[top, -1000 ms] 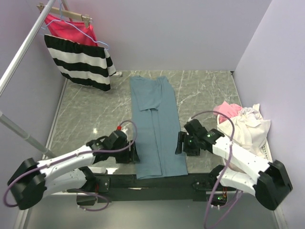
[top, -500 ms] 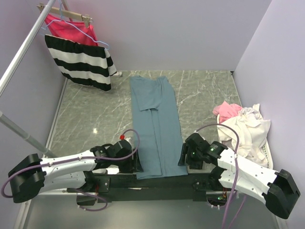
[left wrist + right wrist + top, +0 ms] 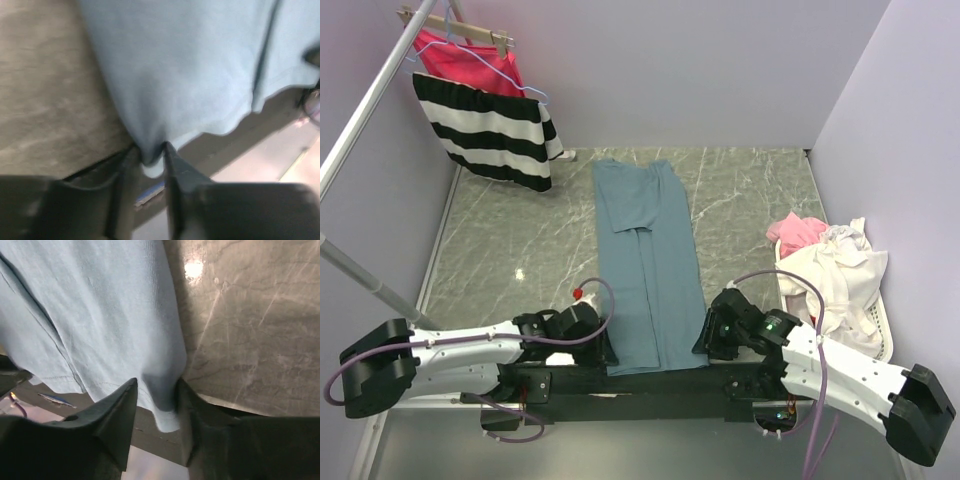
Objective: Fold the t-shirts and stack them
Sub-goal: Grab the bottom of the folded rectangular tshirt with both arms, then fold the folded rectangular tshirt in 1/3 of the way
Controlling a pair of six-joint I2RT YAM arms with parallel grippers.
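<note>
Cloth of a dusty slate-blue, plain and without print, is seen as one t-shirt (image 3: 645, 260) folded lengthwise into a long narrow strip, with a fold line running down its near half. It is laid flat along the middle of the grey marbled bench (image 3: 500, 250), from close to the far wall down to the near edge, where its hem reaches just past the bench.

The left end effector (image 3: 603, 345) is set at the near-left corner of the strip and the right end effector (image 3: 705, 340) at the near-right corner. In the overhead view both grips are hidden under the wrists.

They are shown only by the wrist cameras. In each, the jaws are closed in on a bunched corner of the hem, and the cloth is pinched between them.

Only in the overhead view is the whole strip seen. A heap of pale and pink clothes (image 3: 830, 265) is seen at the right, and a striped garment (image 3: 490, 130) and a red-pink garment (image 3: 470, 60) are hung at the far left.
</note>
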